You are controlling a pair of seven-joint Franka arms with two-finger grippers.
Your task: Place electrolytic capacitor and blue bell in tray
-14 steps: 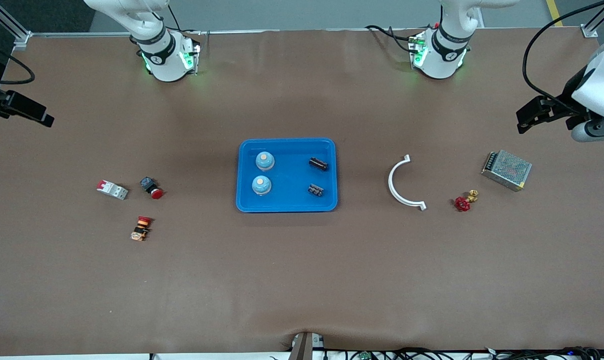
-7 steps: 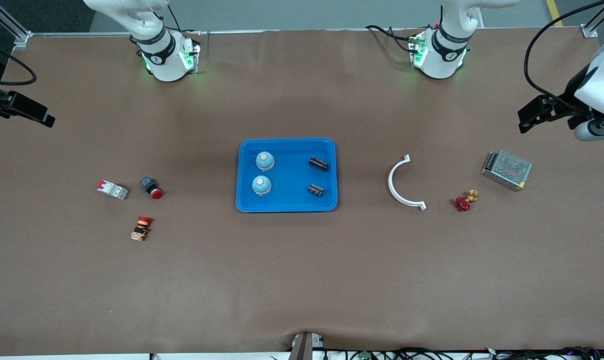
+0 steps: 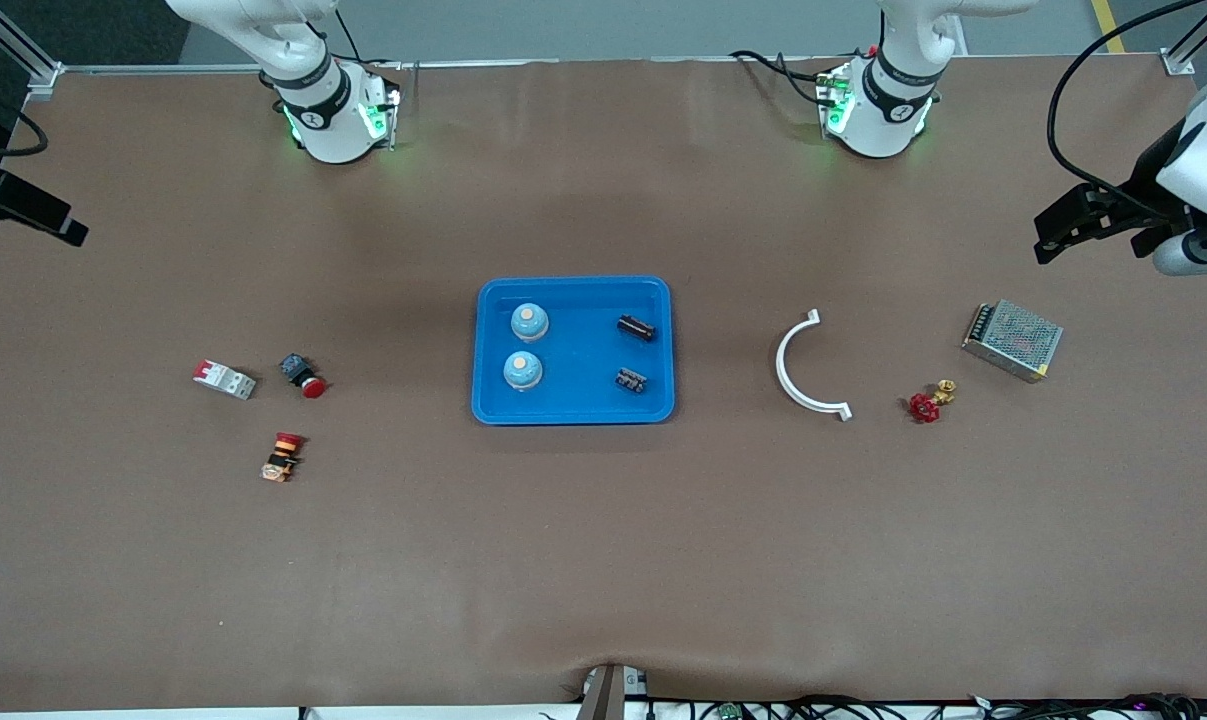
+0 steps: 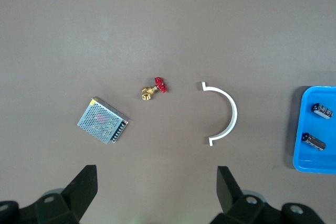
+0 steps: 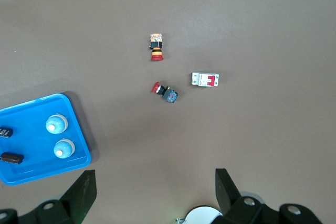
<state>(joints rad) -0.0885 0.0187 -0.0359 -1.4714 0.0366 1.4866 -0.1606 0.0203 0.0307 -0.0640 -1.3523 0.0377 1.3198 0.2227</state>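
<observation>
The blue tray (image 3: 581, 350) lies in the middle of the table. In it stand two blue bells (image 3: 529, 321) (image 3: 523, 370) and lie two black electrolytic capacitors (image 3: 637, 327) (image 3: 631, 379). My left gripper (image 3: 1048, 238) is open and empty, up over the left arm's end of the table; its wrist view (image 4: 156, 172) shows the tray's edge (image 4: 302, 165) with both capacitors. My right gripper (image 3: 58, 225) is open and empty over the right arm's end; its wrist view (image 5: 155, 174) shows the tray (image 5: 31, 135) and both bells.
Toward the left arm's end lie a white curved bracket (image 3: 803, 365), a red-handled brass valve (image 3: 926, 403) and a metal mesh power supply (image 3: 1012, 340). Toward the right arm's end lie a circuit breaker (image 3: 225, 379), a red push button (image 3: 303, 376) and an emergency-stop button (image 3: 282, 456).
Both grippers have barely moved. Nothing on the table has moved.
</observation>
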